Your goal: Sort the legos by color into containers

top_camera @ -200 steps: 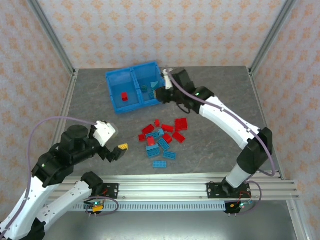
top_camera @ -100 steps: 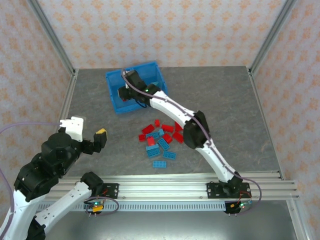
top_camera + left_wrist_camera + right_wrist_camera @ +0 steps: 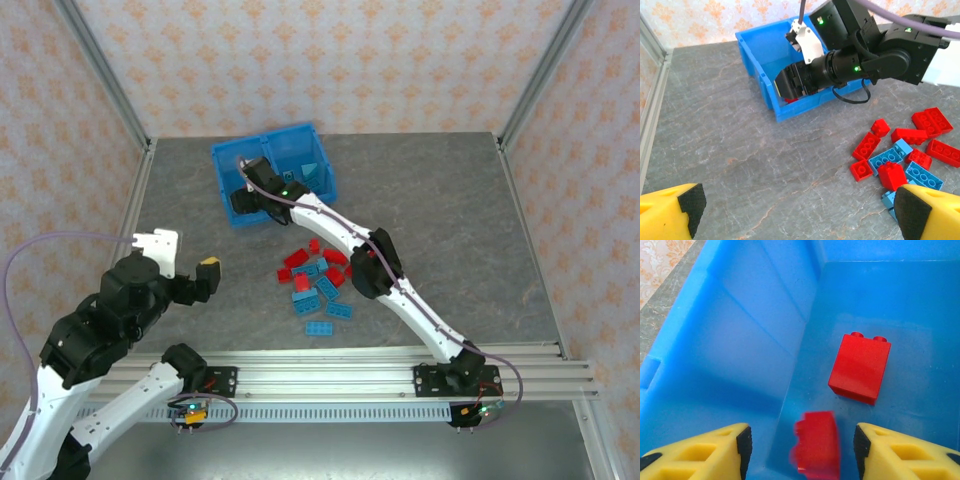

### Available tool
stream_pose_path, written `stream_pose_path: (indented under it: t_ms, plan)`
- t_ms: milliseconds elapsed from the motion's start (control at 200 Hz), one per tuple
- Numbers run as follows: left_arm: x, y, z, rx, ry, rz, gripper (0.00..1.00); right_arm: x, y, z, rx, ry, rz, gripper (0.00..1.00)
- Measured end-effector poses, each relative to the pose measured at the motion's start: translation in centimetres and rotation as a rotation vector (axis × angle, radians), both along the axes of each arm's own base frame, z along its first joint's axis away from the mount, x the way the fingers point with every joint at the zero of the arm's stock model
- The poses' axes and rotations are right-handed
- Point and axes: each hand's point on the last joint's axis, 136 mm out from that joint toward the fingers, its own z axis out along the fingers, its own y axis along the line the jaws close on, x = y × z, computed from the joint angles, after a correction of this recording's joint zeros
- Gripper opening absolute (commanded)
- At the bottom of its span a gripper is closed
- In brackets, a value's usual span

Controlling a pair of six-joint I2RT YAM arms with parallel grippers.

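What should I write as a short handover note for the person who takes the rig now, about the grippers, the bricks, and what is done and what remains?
Left gripper: open and empty, above the table to the left of the pile.
Right gripper: open, inside the left compartment of the bin.
In that compartment: one red brick on the floor and a second red brick, blurred, between the fingers without touching them.
Done: two red ones are in.
Left: the mixed pile of red legos and light blue legos on the table.
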Motion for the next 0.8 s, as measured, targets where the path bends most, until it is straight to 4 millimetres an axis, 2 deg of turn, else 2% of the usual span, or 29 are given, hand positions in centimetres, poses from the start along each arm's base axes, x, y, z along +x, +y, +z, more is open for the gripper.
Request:
stream_pose_path:
  t_ms: [145,215,270,380,490,566,626,676,801]
  plan:
    - [0.9,-0.8,-1.5,0.004,0.054,0.003,1.0,-0.7,-0.8,1.3,-0.02,0.019,0.003,0.52]
    - [1.3,-1.4,-2.1,-0.007,0.078,-0.005,1.0,-1.8,-1.9,3.5,-0.038,0.034,0.003,0.53]
    - [1.8,-2.1,-2.6,-0.025,0.098,-0.01,1.0,-2.9,-3.3,6.0,-0.045,0.038,0.004,0.53]
    - [3.2,-3.8,-3.9,-0.07,0.147,-0.016,1.0,-6.9,-8.7,11.9,-0.046,0.035,-0.007,0.57]
    - [4.8,-6.3,-6.5,-0.122,0.234,-0.037,1.0,-11.0,-16.8,18.8,0.019,-0.028,-0.058,0.61]
    - [6.1,-8.4,-8.7,-0.156,0.317,-0.052,0.99,-13.7,-22.4,21.8,0.051,-0.078,-0.104,0.64]
    - [7.3,-10.1,-10.3,-0.183,0.381,-0.056,0.96,-16.2,-25.7,22.7,0.056,-0.095,-0.123,0.65]
    - [8.3,-11.4,-12.1,-0.194,0.439,-0.053,0.94,-18.3,-27.3,22.5,0.047,-0.085,-0.114,0.66]
    - [10.7,-14.7,-16.5,-0.201,0.59,-0.016,0.9,-23.1,-29.4,19.4,-0.018,0.045,-0.059,0.67]
